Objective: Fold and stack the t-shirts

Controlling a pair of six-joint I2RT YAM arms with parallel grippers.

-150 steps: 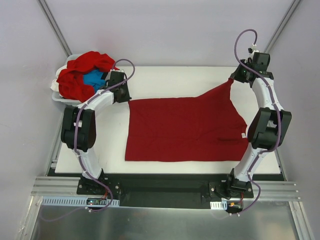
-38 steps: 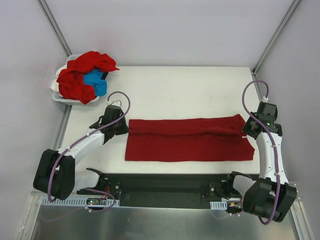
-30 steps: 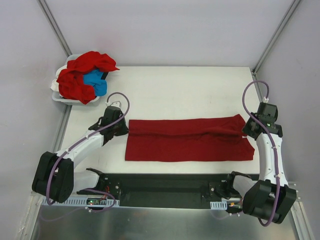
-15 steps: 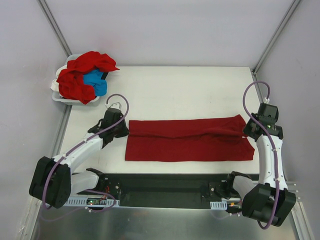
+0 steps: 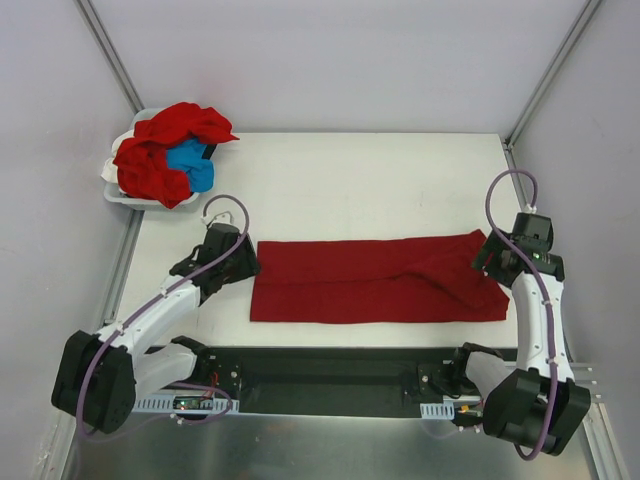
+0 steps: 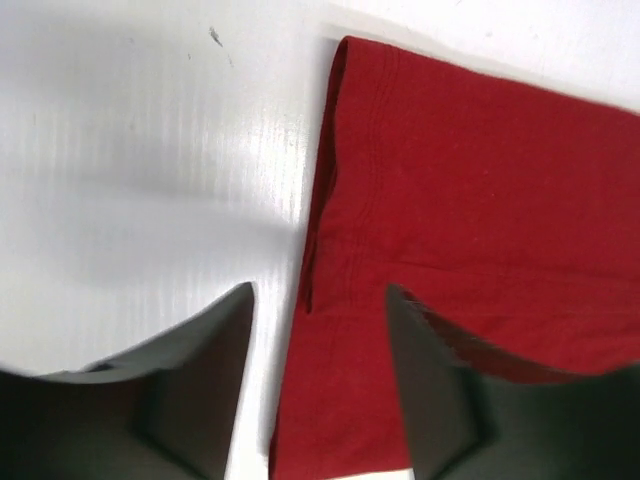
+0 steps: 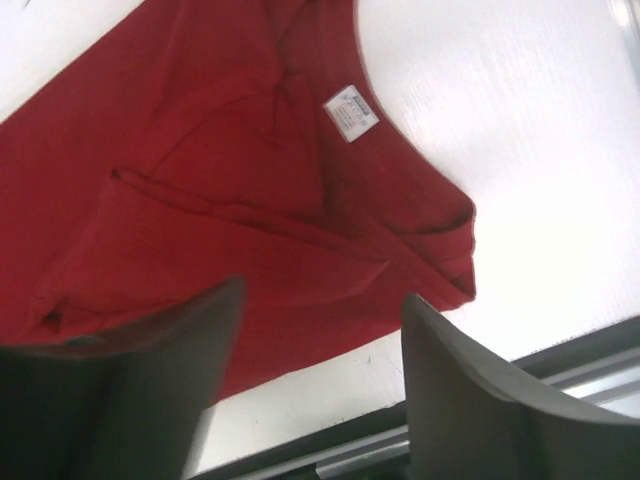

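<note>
1. deep-red t-shirt lies folded into a long strip across the near half of the table, white neck label showing near its right end.
2. left gripper sits at the strip's left edge, fingers apart, nothing pinched.
3. right gripper is over the right end, spread wide too, holding nothing.
4. rest of the t-shirts, red plus a bright blue one, are heaped in a white bin off the far-left corner.

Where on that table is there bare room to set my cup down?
The wide bare table behind the red shirt, from the bin to the right edge. Thin strip in front. Crowded: both shirt ends, where the left claw and right claw hover open.
</note>
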